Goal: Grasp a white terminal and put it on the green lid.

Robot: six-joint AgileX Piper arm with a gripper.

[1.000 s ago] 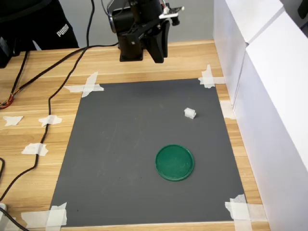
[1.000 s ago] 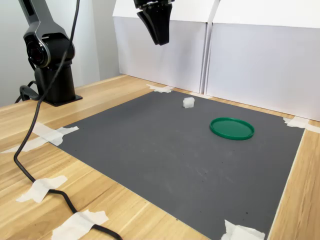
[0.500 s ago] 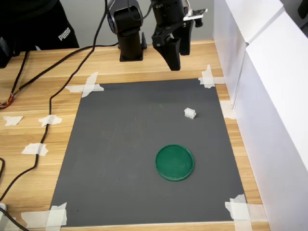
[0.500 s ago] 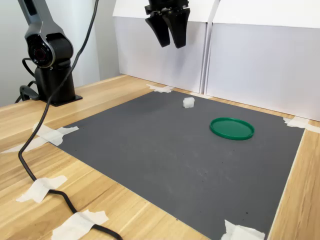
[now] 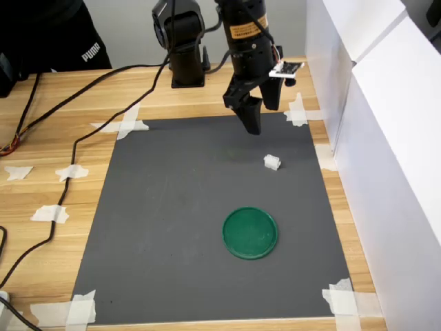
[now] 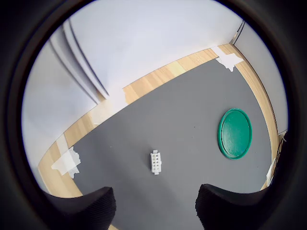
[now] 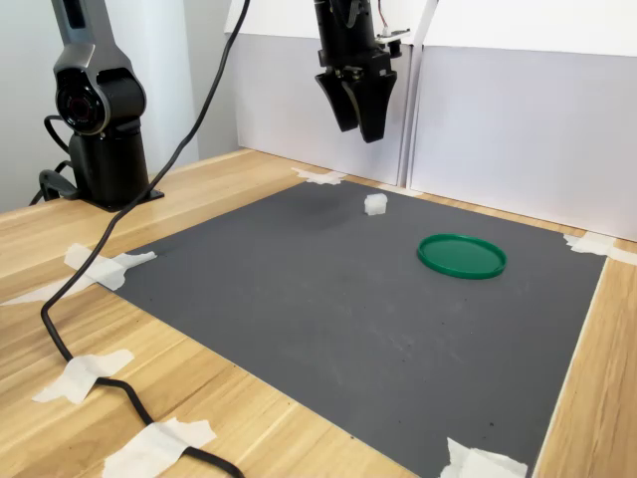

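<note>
The white terminal (image 5: 272, 163) (image 7: 375, 204) lies on the grey mat (image 5: 179, 227), toward the first exterior view's right. The green lid (image 5: 250, 232) (image 7: 461, 255) rests flat on the mat, nearer the front edge and apart from the terminal. My gripper (image 5: 258, 118) (image 7: 363, 121) hangs open in the air above the mat's far edge, just behind the terminal and well above it. In the wrist view the terminal (image 6: 155, 162) sits just ahead of the open gripper (image 6: 156, 211), with nothing held, and the lid (image 6: 235, 133) lies off to one side.
White boards (image 5: 372, 103) wall the first exterior view's right side. The arm base (image 5: 186, 55) stands behind the mat. Black cables (image 5: 69, 145) trail over the wooden table at the first exterior view's left, with white tape pieces (image 5: 124, 123) at the mat's corners. A person in black (image 5: 48, 34) stands at the back left.
The gripper has swung toward the first exterior view's right and come down over the mat's far edge, closer to the terminal. Its fingers have spread apart. Terminal and lid have not moved.
</note>
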